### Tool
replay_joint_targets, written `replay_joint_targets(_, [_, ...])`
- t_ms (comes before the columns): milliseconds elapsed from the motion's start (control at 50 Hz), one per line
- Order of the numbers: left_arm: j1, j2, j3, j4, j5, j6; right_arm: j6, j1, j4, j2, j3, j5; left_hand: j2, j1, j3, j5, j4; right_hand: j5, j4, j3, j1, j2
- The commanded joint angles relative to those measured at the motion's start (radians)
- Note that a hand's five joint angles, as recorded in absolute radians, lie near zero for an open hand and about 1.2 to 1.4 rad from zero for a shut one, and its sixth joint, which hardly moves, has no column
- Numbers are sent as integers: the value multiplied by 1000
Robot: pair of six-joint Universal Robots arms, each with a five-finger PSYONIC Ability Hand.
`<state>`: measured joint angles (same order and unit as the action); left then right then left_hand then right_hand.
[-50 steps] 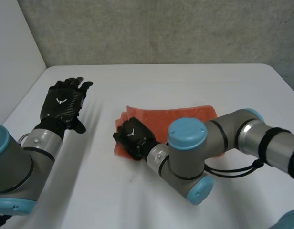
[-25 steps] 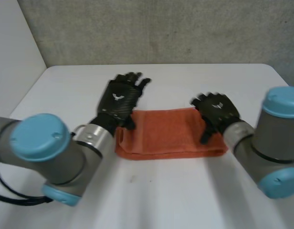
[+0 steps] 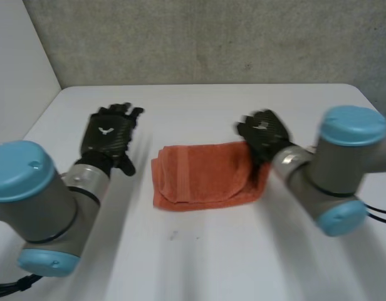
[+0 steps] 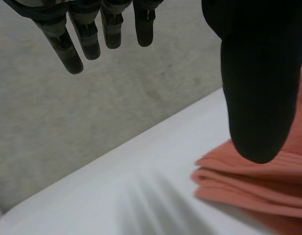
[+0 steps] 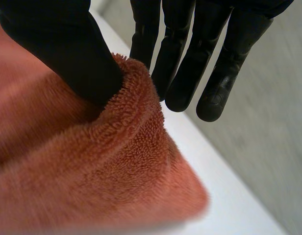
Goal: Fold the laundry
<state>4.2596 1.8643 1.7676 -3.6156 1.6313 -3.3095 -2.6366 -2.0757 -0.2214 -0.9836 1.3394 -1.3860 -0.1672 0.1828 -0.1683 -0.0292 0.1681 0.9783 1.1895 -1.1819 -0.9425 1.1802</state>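
Nearest, along the lower edge of the head view, the white table [image 3: 199,263] is lying bare between the left arm [image 3: 30,200] at lower left and the right arm [image 3: 343,169] at right. Just beyond, at the centre of the frame, the orange towel [image 3: 199,179] is lying folded on the table, its right end rising off the surface. The right hand [image 3: 263,133] is grasping that raised end. Its own wrist view shows the thumb [image 5: 67,49] sinking into the terry edge and pinching it against the straight fingers [image 5: 190,63] behind. At centre left, the left hand [image 3: 107,135] is hovering beside the towel's left end, apart from it. It is holding nothing, its fingers [image 4: 67,44] relaxed and straight. Farthest back, the grey wall [image 3: 212,37] is running across the top of the frame.
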Motion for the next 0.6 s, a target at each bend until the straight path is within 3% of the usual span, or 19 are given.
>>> replay_joint_targets(20, [62,-57,44,2,-4,27,18,-207,33,117,-170,24,-23,7,-22,14,22,243,207,-214,-454,216])
replay_joint_targets(100, [68,-57,42,0,-5,62,72,-300,60,242,-213,77,-20,4,-19,17,19,243,207,-214,-454,216])
replay_joint_targets(180, [68,-51,29,0,-8,80,93,-322,96,295,-238,62,-20,4,-19,17,19,243,207,-214,-454,216])
replay_joint_targets(200, [66,-44,20,0,-10,86,92,-322,109,292,-253,27,-23,7,-22,14,22,-55,-92,84,-155,-82])
replay_joint_targets(220, [63,-31,1,0,-13,88,80,-322,120,274,-264,-17,-23,7,-22,14,22,-718,-754,747,507,-745])
replay_joint_targets(240, [63,-31,1,0,-13,88,79,-322,120,273,-264,-18,-23,7,-22,14,22,-724,-761,753,514,-752])
replay_joint_targets(260, [54,-10,-22,0,-18,88,61,-317,122,228,-264,-63,-23,7,-22,14,22,-978,-1015,1007,768,-1006])
replay_joint_targets(340, [32,36,-76,2,-38,90,-37,-270,108,117,-241,-125,-26,10,-25,11,25,-978,-1015,1007,768,-1006])
replay_joint_targets(380, [-7,84,-141,2,-56,94,-222,-190,99,38,-201,-130,-29,13,-28,8,28,-978,-1015,1007,768,-1006])
replay_joint_targets(400, [-7,84,-142,2,-56,94,-223,-190,99,37,-201,-130,-29,13,-28,8,28,-978,-1015,1007,768,-1006])
replay_joint_targets(440, [-56,140,-206,8,-65,96,-362,-134,111,-4,-169,-126,-29,13,-28,8,28,-978,-1015,1007,768,-1006])
replay_joint_targets(600, [-162,300,-358,70,-71,99,-407,-43,217,61,-149,-99,-35,19,-33,2,34,-978,-1015,1007,768,-1006])
